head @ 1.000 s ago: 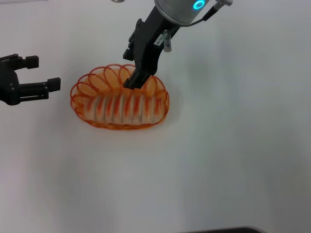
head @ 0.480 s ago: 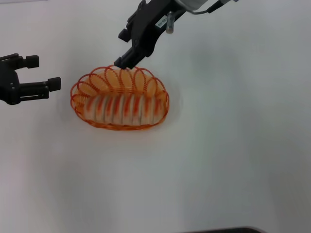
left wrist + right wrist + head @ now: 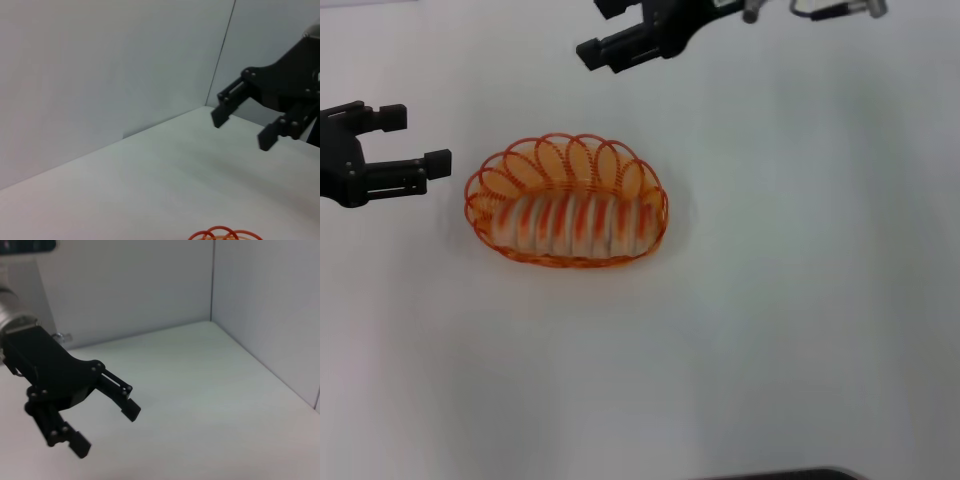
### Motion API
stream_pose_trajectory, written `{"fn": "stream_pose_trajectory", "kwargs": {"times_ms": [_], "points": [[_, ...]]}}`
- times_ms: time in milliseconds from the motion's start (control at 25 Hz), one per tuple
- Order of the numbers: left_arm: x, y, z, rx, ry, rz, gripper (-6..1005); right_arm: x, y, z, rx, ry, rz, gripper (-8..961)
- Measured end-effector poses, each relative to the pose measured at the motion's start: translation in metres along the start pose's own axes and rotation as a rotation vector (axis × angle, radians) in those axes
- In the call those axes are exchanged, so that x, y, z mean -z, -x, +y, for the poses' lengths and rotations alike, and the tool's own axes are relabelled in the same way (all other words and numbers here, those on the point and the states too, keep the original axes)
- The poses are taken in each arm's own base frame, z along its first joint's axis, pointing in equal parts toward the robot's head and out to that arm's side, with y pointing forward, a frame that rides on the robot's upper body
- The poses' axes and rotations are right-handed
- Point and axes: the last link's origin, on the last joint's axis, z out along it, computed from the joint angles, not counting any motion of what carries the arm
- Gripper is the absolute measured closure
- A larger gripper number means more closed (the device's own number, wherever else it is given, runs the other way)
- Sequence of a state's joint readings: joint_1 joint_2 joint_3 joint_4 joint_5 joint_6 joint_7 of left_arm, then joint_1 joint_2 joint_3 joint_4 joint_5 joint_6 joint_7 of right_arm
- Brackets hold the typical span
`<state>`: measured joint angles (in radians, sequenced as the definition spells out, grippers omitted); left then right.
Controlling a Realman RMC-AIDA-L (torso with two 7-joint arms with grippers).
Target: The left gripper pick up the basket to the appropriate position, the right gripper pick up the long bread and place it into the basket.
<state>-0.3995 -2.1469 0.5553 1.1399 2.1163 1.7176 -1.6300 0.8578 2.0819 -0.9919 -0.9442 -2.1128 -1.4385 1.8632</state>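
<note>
Right end effector (image 3: 604,28) spread, empty, above basket (image 3: 567,258); bread (image 3: 570,222) inside.

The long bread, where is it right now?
In the head view, the long bread lies inside the orange wire basket on the white table, left of the middle. The left tool waits open beside it, not touching.

The head camera looked steeply down on the table (image 3: 790,300). Both wrist cameras faced low across it toward the far walls, each catching the opposite arm's claw.
</note>
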Motion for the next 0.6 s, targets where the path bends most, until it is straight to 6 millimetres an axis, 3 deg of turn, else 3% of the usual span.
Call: {"fn": "stream_pose_trajectory", "kwargs": {"times_ms": [240, 600], "points": [[-0.002, -0.001, 0.001, 0.000, 0.005, 0.016, 122, 0.030, -0.043, 0.011, 0.007, 0.030, -0.136, 242], [-0.003, 0.000, 0.003, 0.005, 0.028, 0.008, 123, 0.066, -0.126, 0.036, -0.005, -0.074, -0.264, 238]]}}
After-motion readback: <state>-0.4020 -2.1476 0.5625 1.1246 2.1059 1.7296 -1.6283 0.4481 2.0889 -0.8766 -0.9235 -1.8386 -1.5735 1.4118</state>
